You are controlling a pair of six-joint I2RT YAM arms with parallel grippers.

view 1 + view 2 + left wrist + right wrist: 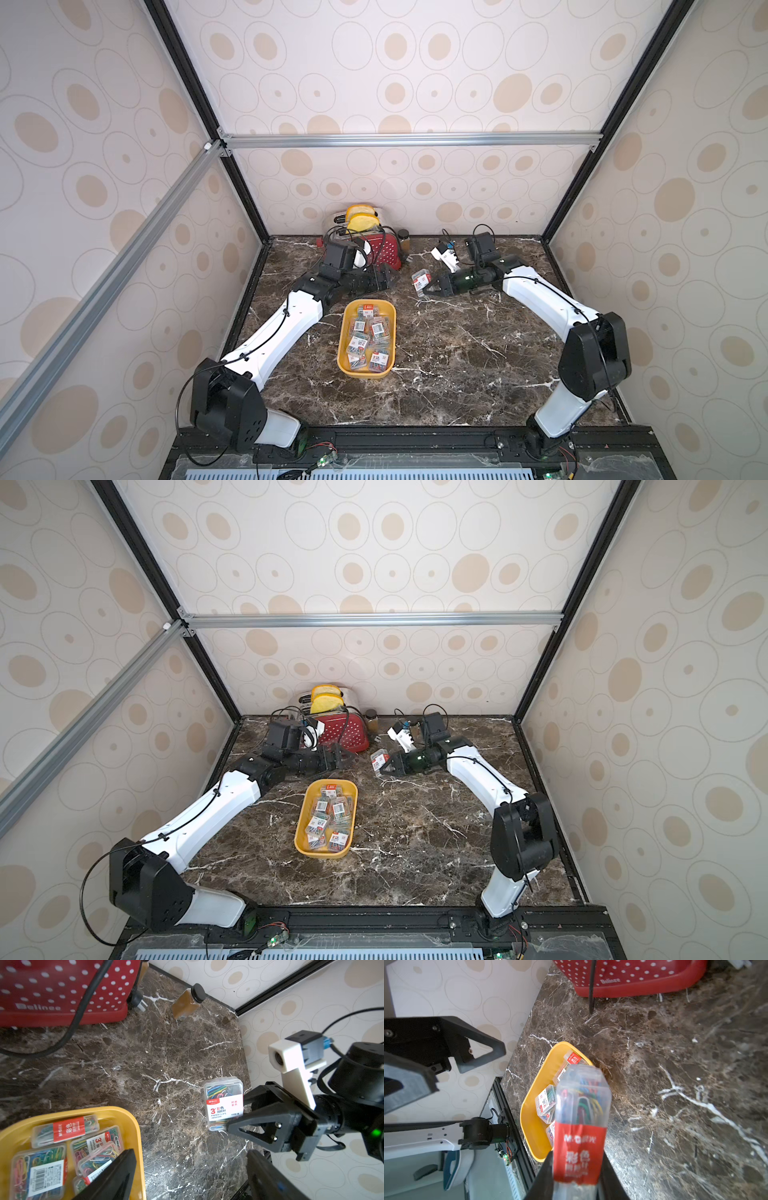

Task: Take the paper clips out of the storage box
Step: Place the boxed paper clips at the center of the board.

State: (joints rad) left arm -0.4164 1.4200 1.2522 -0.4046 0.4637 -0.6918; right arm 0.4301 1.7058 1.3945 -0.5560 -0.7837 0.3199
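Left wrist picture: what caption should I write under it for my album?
The right hand pinches one case of paper clips, outside the yellow storage box.

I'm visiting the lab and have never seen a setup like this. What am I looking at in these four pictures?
Two white-and-black robot arms, the left arm and right arm, stand at a marble table. Two pictures look down from two overhead cameras; two come from cameras on the wrists. On the table: a yellow tray of clear paper-clip cases, a red toaster, a brown jar. The right arm's jaws are shut on one case; the left arm's jaws are open and empty.
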